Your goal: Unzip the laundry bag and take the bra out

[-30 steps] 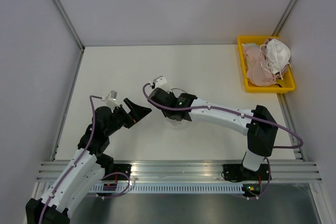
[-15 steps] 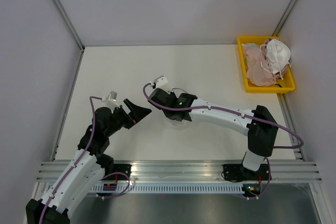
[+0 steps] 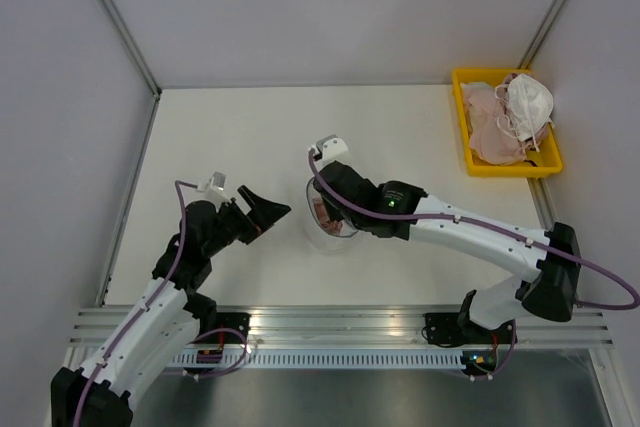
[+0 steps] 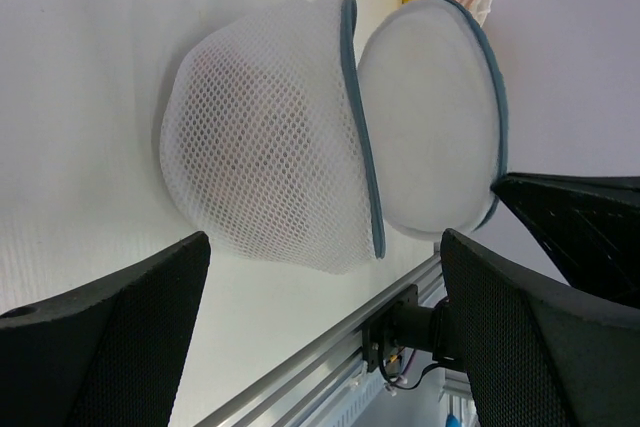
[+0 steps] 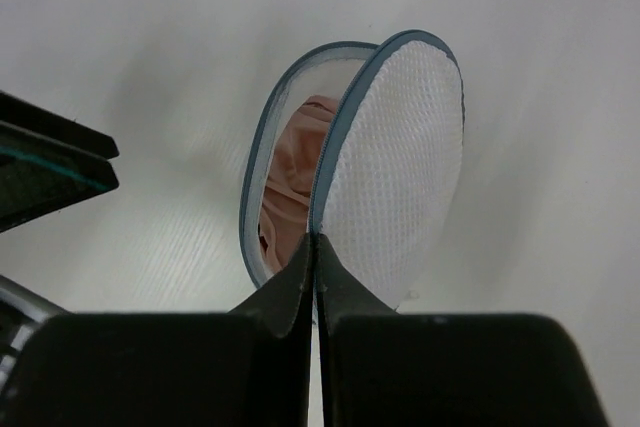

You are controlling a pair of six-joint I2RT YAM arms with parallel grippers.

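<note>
L gripper [image 3: 267, 206] hovers over table [image 3: 230, 137], fingers wide apart, pointed at laundry bag [image 4: 270, 137] just to its right. Bag sits mid-table, unzipped, lid flap [image 4: 430, 117] stood up. Rose-pink bra [image 5: 288, 182] inside, part-hidden by flap. R gripper [image 5: 315, 244] pinched tight on flap rim. Far back-right, well apart: yellow tray [image 3: 508, 169] w/ peach garments [image 3: 487, 127] & white cupped item [image 3: 530, 99].

bra [image 5: 288, 179] mostly hidden, inside laundry bag [image 4: 262, 137]
</note>
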